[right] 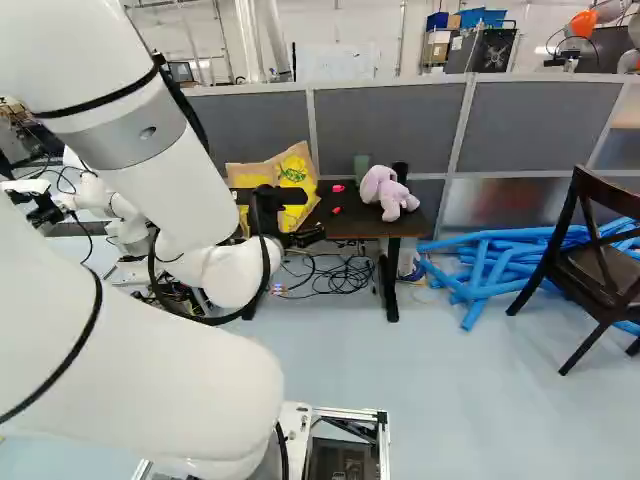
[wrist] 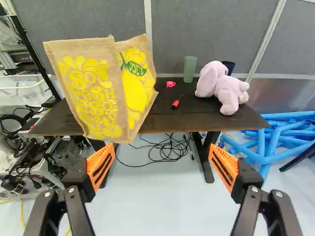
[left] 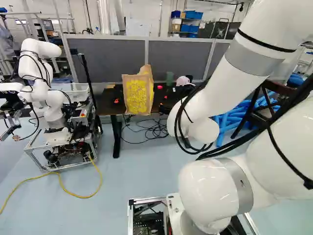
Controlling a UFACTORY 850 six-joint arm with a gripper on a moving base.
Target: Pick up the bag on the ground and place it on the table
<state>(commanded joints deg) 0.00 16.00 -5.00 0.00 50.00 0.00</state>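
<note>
Two orange pads (wrist: 100,166) stood wide apart on the black gripper (wrist: 161,150), with nothing between them. The tan burlap bag with yellow print (wrist: 91,93) was on the dark brown tabletop (wrist: 197,120), at its front edge, toward the end away from the lilac plush toy (wrist: 222,91). It stood open-end up, tilted a little, its lowest corner seeming to poke past the edge.

The placing looked nearly done, so the step in hand was probably a clean retreat. That called for backing straight away from the front edge, slowly, the pads kept spread until well clear of the burlap. Swinging sideways or closing early could have snagged a side and tipped the bag to the floor. If it sagged outward, a gentle push inward, low on its near face, seemed wise.
</note>
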